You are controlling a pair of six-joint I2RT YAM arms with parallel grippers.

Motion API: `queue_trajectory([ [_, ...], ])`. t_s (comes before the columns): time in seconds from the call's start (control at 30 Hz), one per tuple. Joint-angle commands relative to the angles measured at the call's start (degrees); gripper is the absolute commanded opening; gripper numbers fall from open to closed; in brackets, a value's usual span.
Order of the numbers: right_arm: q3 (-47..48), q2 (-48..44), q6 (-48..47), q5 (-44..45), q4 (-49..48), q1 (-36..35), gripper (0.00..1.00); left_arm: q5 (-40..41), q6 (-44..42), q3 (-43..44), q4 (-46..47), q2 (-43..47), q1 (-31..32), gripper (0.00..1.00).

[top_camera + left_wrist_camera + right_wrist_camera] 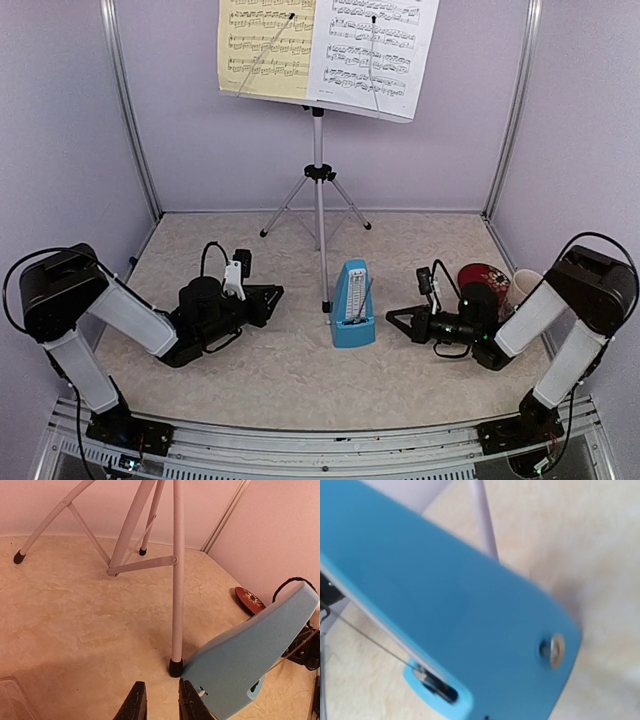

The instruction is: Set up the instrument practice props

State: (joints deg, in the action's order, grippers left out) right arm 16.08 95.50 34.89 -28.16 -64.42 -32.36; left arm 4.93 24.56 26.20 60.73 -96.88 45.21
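- The silver tripod music stand (318,200) is upright at the back centre of the marbled table (250,370), with all three feet on the surface.
- Two sheets sit side by side on its desk: the yellow sheet of printed music (265,45) on the left and the white sheet of printed music (375,45) on the right. A thin wire arm lies across each.
- The blue pyramid metronome (352,305) stands upright just beside the stand's nearest foot. Its open face is towards the arm bases, and it is between the two grippers.
- The left gripper (160,687) lies low near the metronome's left side. Its fingers are slightly parted and hold nothing.
- The right gripper (392,318) is low on the metronome's right, apart from it, with its jaws pressed together and empty.
- The right wrist view is filled by the metronome's side, where a small metal key shows.
- A dark red disc (483,275) and a white mug (525,285) sit behind the right arm.
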Motion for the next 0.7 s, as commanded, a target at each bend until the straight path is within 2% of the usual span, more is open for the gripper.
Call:
queue_trajectory([
  [0.0, 2.24, -10.71, -7.65, 4.23, 17.9, 1.95, 0.02, -0.44, 0.64, -0.65, -1.72, 4.62, -1.99, 0.26],
  [0.07, 3.72, -14.45, -10.07, 5.01, 22.85, 3.34, 0.06, -0.2, 0.13, -0.28, -4.15, 6.79, -2.87, 0.37],
  [0.13, 4.94, -17.59, -11.51, 5.02, 26.24, 4.93, 0.12, -0.12, -0.17, 0.44, -7.51, 9.31, -4.31, 0.56],
  [0.3, 8.25, -23.95, -14.59, 4.86, 33.35, 9.45, 0.42, 2.27, -0.79, 4.1, -19.05, 16.07, -7.83, 0.96],
  [0.47, 13.19, -28.28, -17.75, 5.33, 40.49, 14.26, 0.7, 7.39, -2.25, 8.17, -29.79, 22.56, -11.09, 0.99],
  [0.6, 17.67, -29.3, -19.15, 4.33, 44.16, 19.17, 0.84, 11.27, -1.7, 12.94, -39.56, 24.5, -14.1, 0.99],
  [0.67, 19.61, -29.45, -19.16, 3.85, 44.55, 21.32, 0.95, 12.42, 0.63, 14.89, -43.11, 24.57, -16.32, 0.99],
])
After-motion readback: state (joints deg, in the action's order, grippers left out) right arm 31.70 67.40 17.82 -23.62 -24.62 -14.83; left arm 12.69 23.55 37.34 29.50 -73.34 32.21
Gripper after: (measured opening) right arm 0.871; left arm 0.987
